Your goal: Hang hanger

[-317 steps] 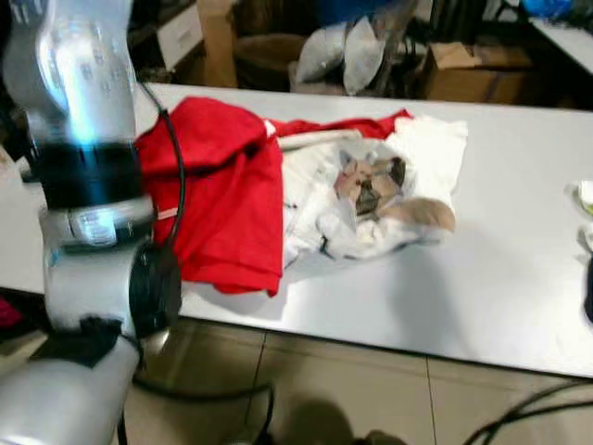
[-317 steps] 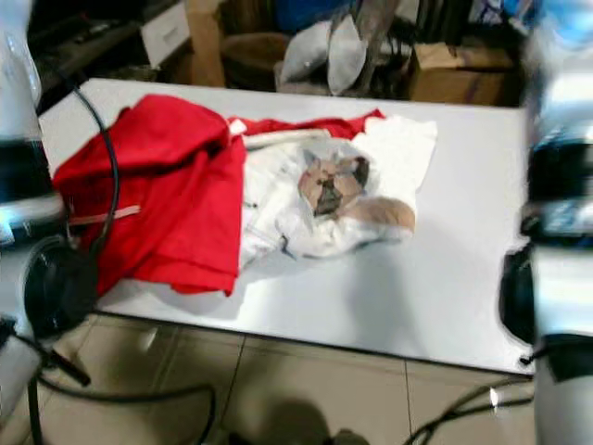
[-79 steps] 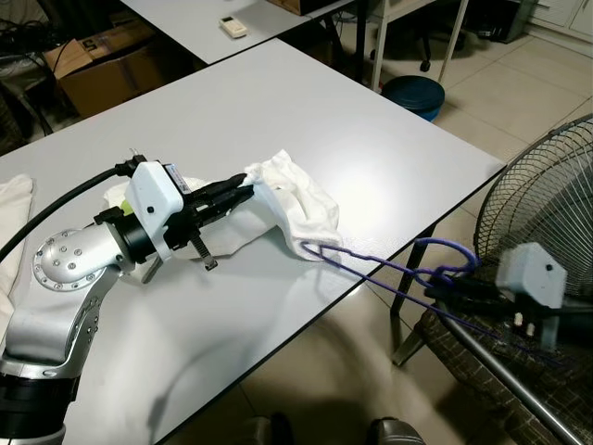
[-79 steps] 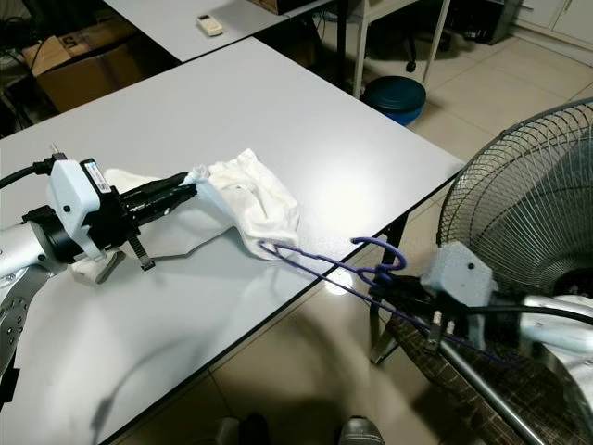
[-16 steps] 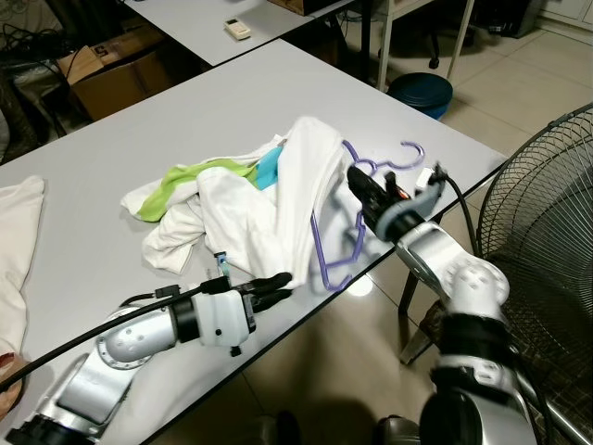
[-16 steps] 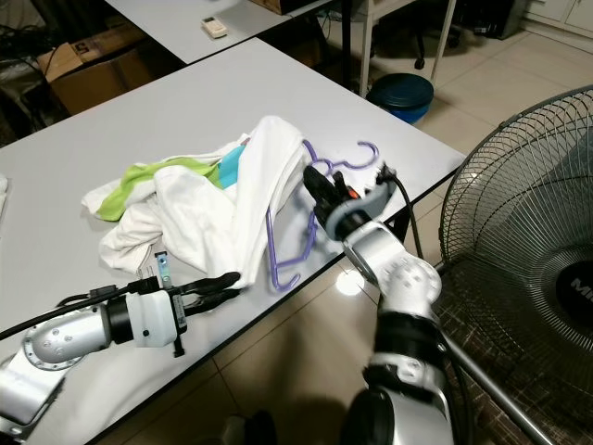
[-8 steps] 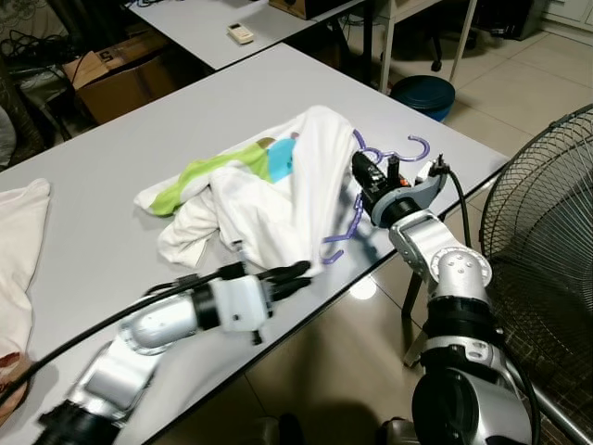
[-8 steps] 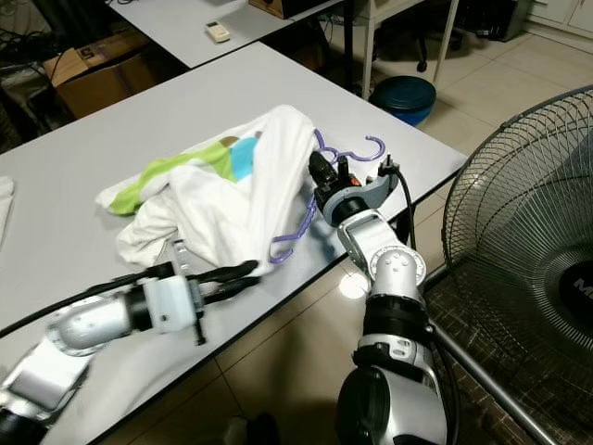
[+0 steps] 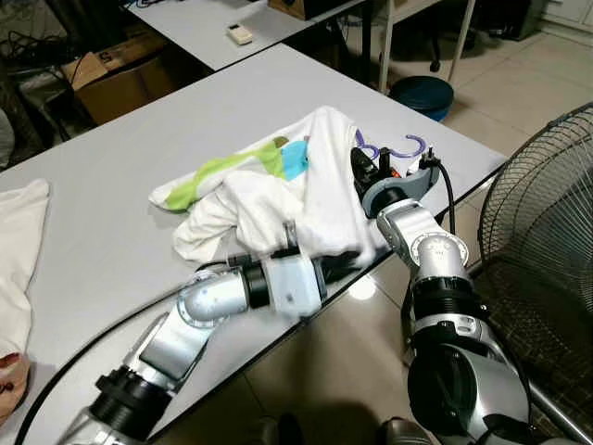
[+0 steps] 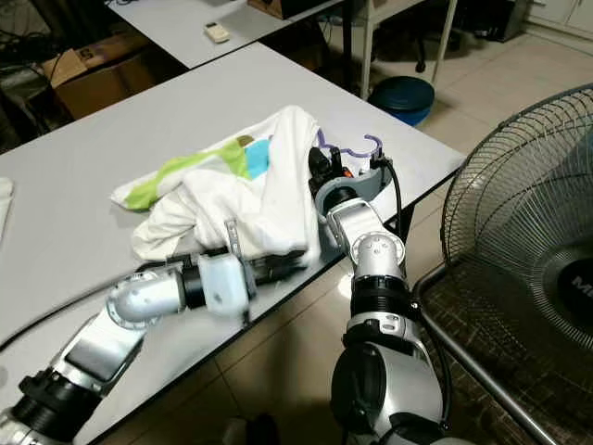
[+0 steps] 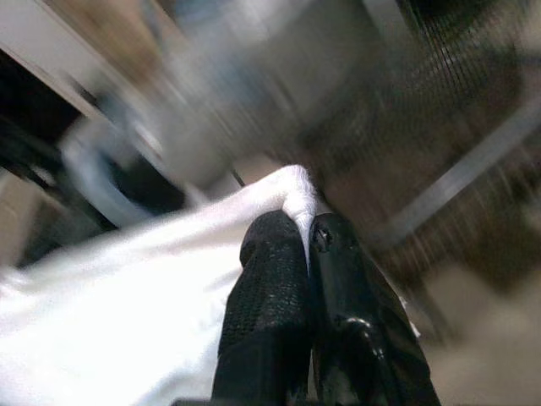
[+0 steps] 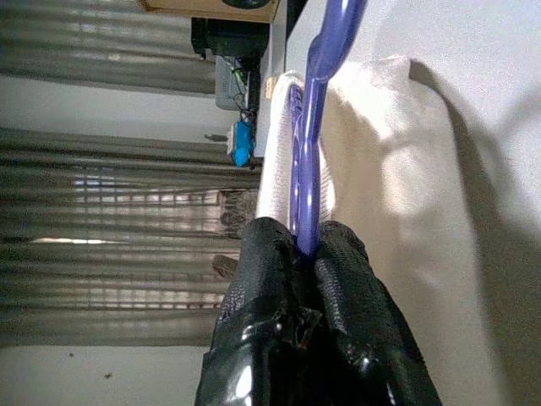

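Right gripper (image 12: 306, 249) clamped on thin, stiff purple hanger (image 12: 308, 161); left gripper (image 11: 306, 245) pinching limp, shifting white garment (image 9: 324, 190) hem.

Glossy purple plastic hanger (image 12: 314, 127), soft matt white cloth shirt (image 9: 278, 199), smooth grey table (image 9: 111, 167).

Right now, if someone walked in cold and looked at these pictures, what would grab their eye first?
Probably the heap of white clothing with its green and blue patches, piled near the corner of the grey table, with both silver arms reaching into it. The right gripper is clamped on a purple hanger tucked against the cloth, while the left gripper pinches a white hem at the table's near edge. A large floor fan stands to the right.
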Available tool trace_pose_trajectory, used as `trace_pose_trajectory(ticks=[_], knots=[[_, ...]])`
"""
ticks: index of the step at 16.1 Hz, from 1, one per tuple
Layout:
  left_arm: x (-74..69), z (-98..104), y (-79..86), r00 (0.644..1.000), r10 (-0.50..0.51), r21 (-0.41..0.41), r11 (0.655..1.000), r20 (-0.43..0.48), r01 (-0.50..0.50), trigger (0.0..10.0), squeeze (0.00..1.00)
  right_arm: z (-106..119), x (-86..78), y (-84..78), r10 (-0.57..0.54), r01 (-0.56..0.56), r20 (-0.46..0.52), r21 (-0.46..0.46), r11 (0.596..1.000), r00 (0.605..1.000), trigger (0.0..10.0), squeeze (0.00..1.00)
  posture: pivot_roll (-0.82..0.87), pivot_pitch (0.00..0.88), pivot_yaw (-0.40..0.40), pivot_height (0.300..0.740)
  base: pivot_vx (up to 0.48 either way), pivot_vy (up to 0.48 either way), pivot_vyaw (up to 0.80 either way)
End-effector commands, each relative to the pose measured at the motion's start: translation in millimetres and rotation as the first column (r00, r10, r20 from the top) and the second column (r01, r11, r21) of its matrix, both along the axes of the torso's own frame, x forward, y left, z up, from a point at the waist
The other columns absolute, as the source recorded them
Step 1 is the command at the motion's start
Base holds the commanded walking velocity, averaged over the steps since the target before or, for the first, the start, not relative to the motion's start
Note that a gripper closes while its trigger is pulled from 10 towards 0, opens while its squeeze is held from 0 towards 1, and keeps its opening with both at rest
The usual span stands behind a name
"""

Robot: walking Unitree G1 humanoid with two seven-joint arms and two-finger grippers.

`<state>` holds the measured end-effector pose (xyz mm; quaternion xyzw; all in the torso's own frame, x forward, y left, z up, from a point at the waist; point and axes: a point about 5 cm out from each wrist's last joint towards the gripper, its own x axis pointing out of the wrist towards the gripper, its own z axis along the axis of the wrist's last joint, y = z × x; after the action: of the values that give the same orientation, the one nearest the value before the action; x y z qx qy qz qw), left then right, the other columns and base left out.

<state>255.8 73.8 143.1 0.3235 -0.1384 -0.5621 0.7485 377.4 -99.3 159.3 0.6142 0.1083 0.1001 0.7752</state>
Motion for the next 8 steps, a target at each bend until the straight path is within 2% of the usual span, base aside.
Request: trace_pose_trajectory(ticks=[1, 2, 3, 4, 6, 7, 8], knots=[[-8.3, -21, 3.6, 0.997, -0.035, 0.127, 0.991, -0.062, 0.043, 10.0, 0.00, 18, 1.1, 20.4, 0.035, -0.039, 0.056, 0.071, 0.997, 0.998, 10.0, 0.00, -0.13, 0.086, 0.184, 0.740, 0.000, 0.000, 0.00], [-8.8, -25, 8.0, 0.995, -0.013, 0.132, 0.991, -0.096, 0.026, 10.0, 0.00, 20, 1.6, 18.6, 0.032, -0.038, 0.065, 0.089, 0.995, 0.997, 10.0, 0.00, -0.14, 0.085, 0.186, 0.740, 0.000, 0.000, 0.00], [-8.5, -27, 12.8, 0.989, 0.026, 0.103, 0.995, -0.144, -0.011, 10.0, 0.24, 23, 2.0, 16.0, 0.031, -0.039, 0.085, 0.095, 0.995, 0.996, 10.0, 0.00, -0.14, 0.084, 0.187, 0.740, 0.000, 0.000, 0.00], [-11.4, -29, 16.5, 0.981, 0.025, 0.092, 0.996, -0.190, -0.007, 10.0, 1.00, 26, 2.1, 14.0, 0.032, -0.039, 0.113, 0.058, 0.998, 0.993, 10.0, 0.00, -0.14, 0.085, 0.186, 0.740, 0.000, 0.000, 0.00], [-14.2, -29, 18.3, 0.979, 0.027, 0.073, 0.997, -0.202, -0.012, 10.0, 1.00, 29, 2.1, 12.3, 0.032, -0.037, 0.134, 0.034, 0.999, 0.990, 10.0, 0.00, -0.14, 0.085, 0.182, 0.740, 0.000, 0.000, 0.00], [-20.0, -29, 20.3, 0.973, 0.037, 0.010, 0.999, -0.229, -0.035, 10.0, 1.00, 30, 2.3, 8.9, 0.034, -0.030, 0.154, -0.031, 0.999, 0.987, 10.0, 0.00, -0.14, 0.084, 0.168, 0.740, 0.000, 0.000, 0.00], [-21.7, -29, 20.8, 0.969, 0.038, -0.005, 0.999, -0.243, -0.040, 10.0, 1.00, 30, 2.2, 8.6, 0.044, -0.036, 0.155, -0.050, 0.998, 0.987, 10.0, 0.00, -0.14, 0.084, 0.166, 0.740, 0.000, 0.000, 0.00]])
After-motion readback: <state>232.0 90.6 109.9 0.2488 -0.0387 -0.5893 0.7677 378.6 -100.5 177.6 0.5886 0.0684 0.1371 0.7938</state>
